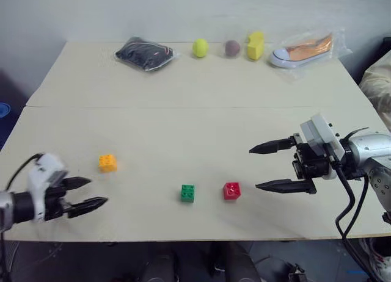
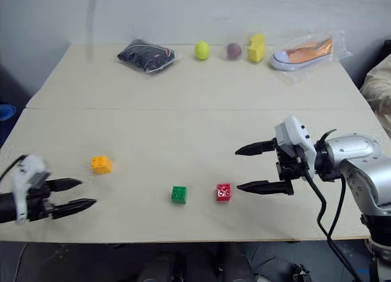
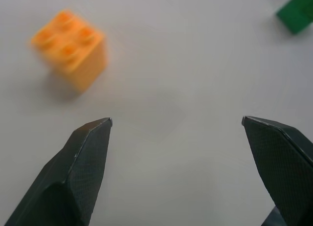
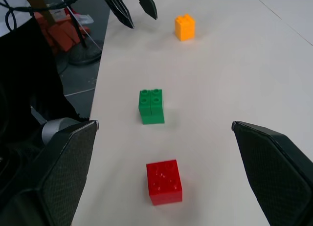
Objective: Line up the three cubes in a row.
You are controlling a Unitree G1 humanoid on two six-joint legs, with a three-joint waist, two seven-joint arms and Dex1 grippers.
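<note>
The red cube (image 1: pixel 231 190) and the green cube (image 1: pixel 187 193) are set side by side with a small gap, near the front edge of the pale bench (image 1: pixel 195 129). The orange cube (image 1: pixel 107 163) is left apart, further to the left and a bit further back. The left tool (image 1: pixel 91 193) is held wide and empty just beside it. The right tool (image 1: pixel 272 167) is held wide and empty near the red cube. The orange cube is best gripped squarely and put down next to the green one, on the same line. A black bag (image 1: pixel 145 53), two balls, a yellow block and a wrapped shoe (image 1: pixel 303 50) are kept along the far edge by the wall
</note>
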